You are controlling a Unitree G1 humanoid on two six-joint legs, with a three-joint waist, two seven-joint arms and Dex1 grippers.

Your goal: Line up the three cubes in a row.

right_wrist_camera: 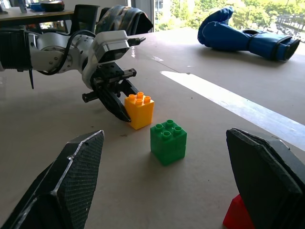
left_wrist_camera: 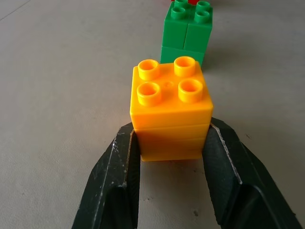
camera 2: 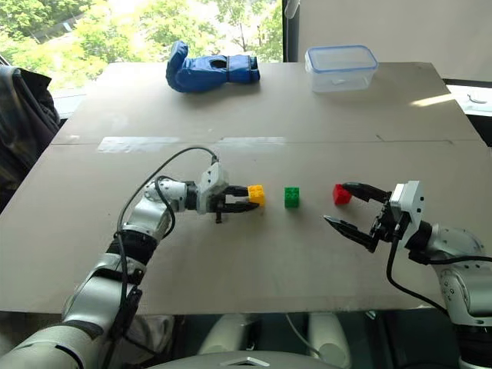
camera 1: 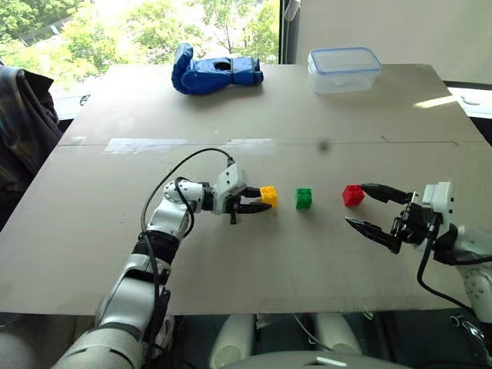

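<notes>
Three studded cubes stand in a line across the table. My left gripper (camera 1: 260,201) is shut on the yellow cube (camera 1: 268,196), its black fingers (left_wrist_camera: 119,171) pressing the cube's two sides, and the cube rests on the table. The green cube (camera 1: 304,197) stands free a short gap to its right. Farther right is the red cube (camera 1: 353,195). My right gripper (camera 1: 357,204) is open just beside the red cube. One fingertip reaches over the cube's right back edge and the other is nearer the table's front. Nothing is between its fingers (right_wrist_camera: 71,186).
A blue glove (camera 1: 215,73) lies at the back left of the table. A clear plastic container (camera 1: 344,69) with a lid stands at the back right. A strip of tape (camera 1: 146,144) runs along the seam between the two tabletop boards.
</notes>
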